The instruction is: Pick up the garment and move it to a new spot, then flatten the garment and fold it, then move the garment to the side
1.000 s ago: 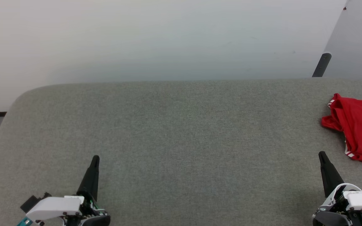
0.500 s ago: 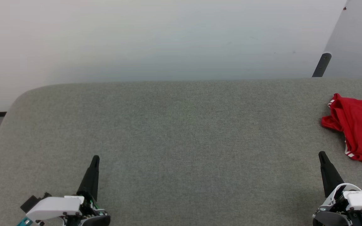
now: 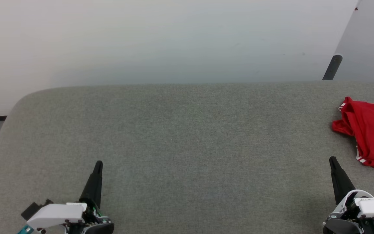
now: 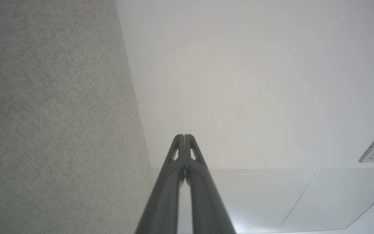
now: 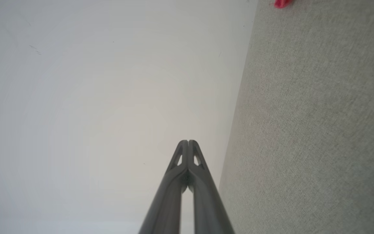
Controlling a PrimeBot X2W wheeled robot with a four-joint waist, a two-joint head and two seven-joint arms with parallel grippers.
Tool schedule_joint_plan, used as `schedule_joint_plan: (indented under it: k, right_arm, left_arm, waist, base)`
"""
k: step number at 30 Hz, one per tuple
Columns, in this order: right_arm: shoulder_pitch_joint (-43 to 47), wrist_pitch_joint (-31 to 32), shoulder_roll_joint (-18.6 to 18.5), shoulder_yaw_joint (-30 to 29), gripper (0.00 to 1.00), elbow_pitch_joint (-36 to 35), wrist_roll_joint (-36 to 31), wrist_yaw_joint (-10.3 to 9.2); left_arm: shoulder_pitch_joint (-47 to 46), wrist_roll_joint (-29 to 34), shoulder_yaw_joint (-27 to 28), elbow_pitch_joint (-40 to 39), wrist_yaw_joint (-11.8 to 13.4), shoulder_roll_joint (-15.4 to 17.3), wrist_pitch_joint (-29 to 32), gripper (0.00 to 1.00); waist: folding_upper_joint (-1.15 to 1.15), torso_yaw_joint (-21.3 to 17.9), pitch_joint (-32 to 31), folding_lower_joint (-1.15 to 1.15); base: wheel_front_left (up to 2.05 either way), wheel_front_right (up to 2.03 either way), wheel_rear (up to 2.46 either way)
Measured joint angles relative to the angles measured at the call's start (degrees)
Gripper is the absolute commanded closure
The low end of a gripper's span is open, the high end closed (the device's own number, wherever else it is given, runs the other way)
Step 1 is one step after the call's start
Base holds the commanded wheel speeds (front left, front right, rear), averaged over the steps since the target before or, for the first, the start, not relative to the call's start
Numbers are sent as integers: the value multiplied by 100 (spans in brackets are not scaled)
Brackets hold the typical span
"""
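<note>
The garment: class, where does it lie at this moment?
In the head view the garment lies bunched on the grey surface at the right edge, just beyond the right end effector and not touching it.

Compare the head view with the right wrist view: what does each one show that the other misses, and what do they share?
Head view's extras: the shut left pincer, a dark post beyond the table, and white stripes on the red shirt. Right wrist view's extras: a close look along the right pincer, its fingers pressed together. Shared: the grey table, pale wall, red shirt and right pincer.
</note>
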Motion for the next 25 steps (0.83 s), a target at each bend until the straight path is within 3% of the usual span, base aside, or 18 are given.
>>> schedule_joint_plan:
  k: [25]
  right_arm:
    - [0,0,0,0,100,0,2,0]
  left_arm:
    - [0,0,0,-1,0,0,0,100]
  waist:
    - [0,0,0,0]
  base:
    - [0,0,0]
